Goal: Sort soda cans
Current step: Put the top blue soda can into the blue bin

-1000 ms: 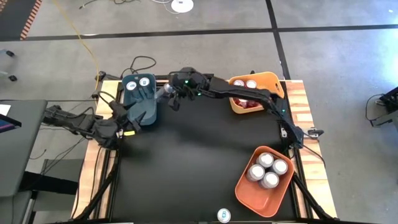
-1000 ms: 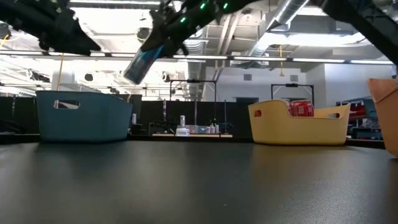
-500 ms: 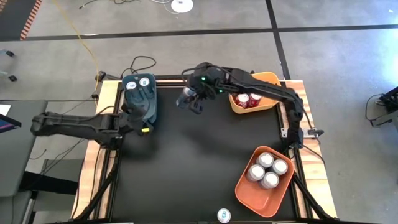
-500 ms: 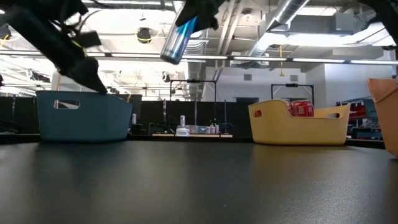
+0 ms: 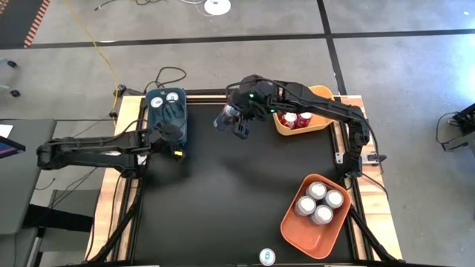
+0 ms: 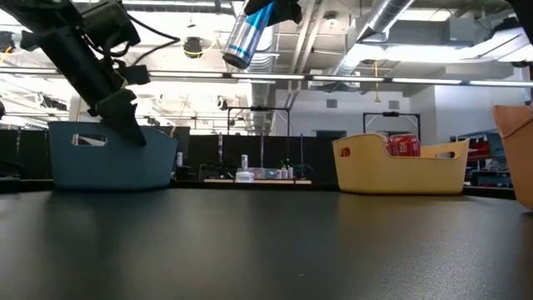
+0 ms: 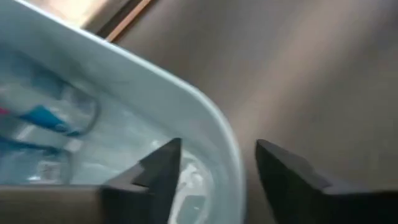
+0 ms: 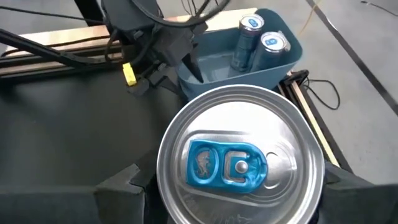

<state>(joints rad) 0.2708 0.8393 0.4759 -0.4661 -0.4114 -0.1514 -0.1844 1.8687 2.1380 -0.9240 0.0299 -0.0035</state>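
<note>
A blue soda can (image 6: pixel 247 33) hangs high over the table's far middle, with my right gripper (image 5: pixel 230 119) shut on it. The blue bin (image 5: pixel 167 119) at the far left holds two upright soda cans (image 5: pixel 165 96). My left gripper (image 5: pixel 175 136) is open at the bin's near right corner. One finger (image 7: pixel 158 177) is inside the bin's rim (image 7: pixel 221 146) and the other (image 7: pixel 283 180) is outside it; whether either touches, I cannot tell. Red soda cans (image 5: pixel 295 119) stand in the yellow bin (image 5: pixel 320 95). Several silver ones (image 5: pixel 319 202) stand in the orange bin (image 5: pixel 300 230). My right gripper pinches the blue can's round body (image 8: pixel 168 186) between its two fingers, which lie along its sides. The silver top with the blue tab (image 8: pixel 227 165) faces back toward the wrist. The fingers slant down from the table's right side. The can is tilted and lifted clear.
One more can top (image 5: pixel 267 256) shows at the table's near edge. The black tabletop (image 5: pixel 223 193) lies bare between the three bins. Cables (image 5: pixel 167 74) trail off the far left corner behind the blue bin.
My right gripper has carried the blue can up and toward the table's right, away from the blue bin, and the can now stands steeper. My left arm has swung in from the table's left edge, and its gripper has come down onto the blue bin's near right corner.
</note>
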